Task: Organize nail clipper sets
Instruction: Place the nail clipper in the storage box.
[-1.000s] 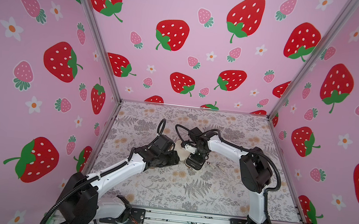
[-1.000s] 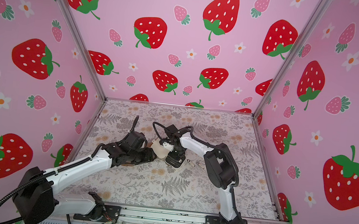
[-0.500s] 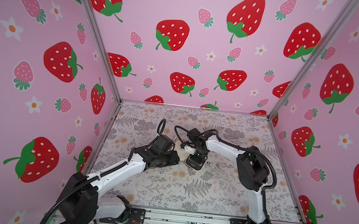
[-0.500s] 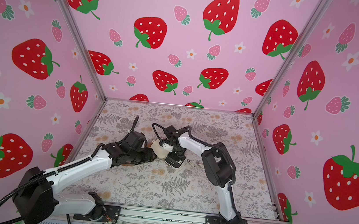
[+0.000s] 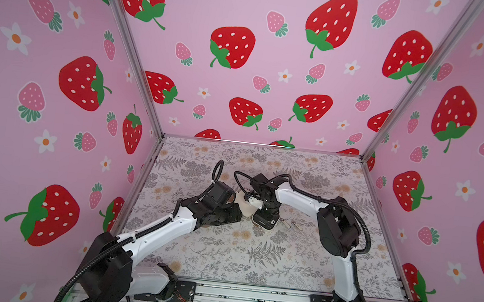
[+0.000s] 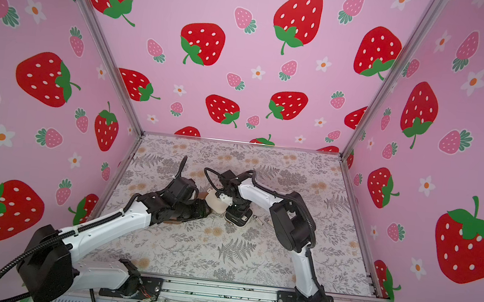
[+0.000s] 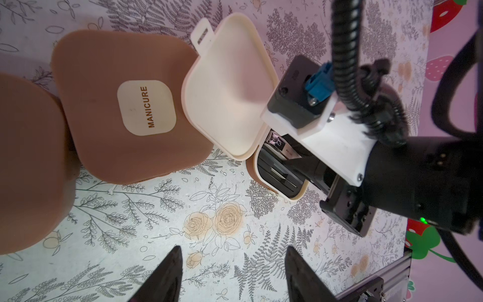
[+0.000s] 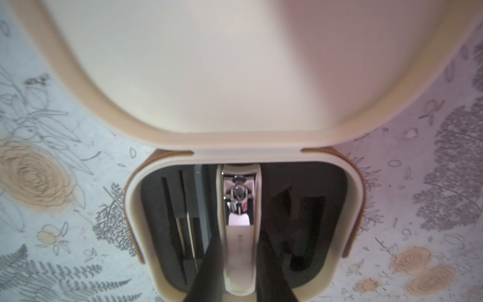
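The cream case stands open, its lid point(image 7: 230, 86) tipped up and its base point(image 8: 350, 209) showing a black slotted inside. My right gripper point(image 8: 240, 236) reaches down into the base and is shut on a cream-and-silver nail clipper point(image 8: 239, 198) lying in the middle slot. Thin tools point(image 8: 180, 230) sit in side slots. Two closed brown cases, one point(image 7: 125, 104) with a MANICURE patch and another point(image 7: 31, 162), lie beside the cream lid. My left gripper point(image 7: 234, 251) hovers open over bare mat near them. In both top views the lid point(image 5: 244, 204) point(image 6: 216, 203) lies between the two grippers.
Two slim loose metal tools point(image 5: 285, 223) point(image 5: 297, 225) lie on the floral mat just right of the cream case. Pink strawberry walls close in three sides. An aluminium rail point(image 5: 249, 295) with both arm bases runs along the front edge.
The right arm's elbow has shifted slightly to the left. My right gripper has moved slightly and the cream case has shifted a little to the right; the left gripper and the brown cases stay where they were.
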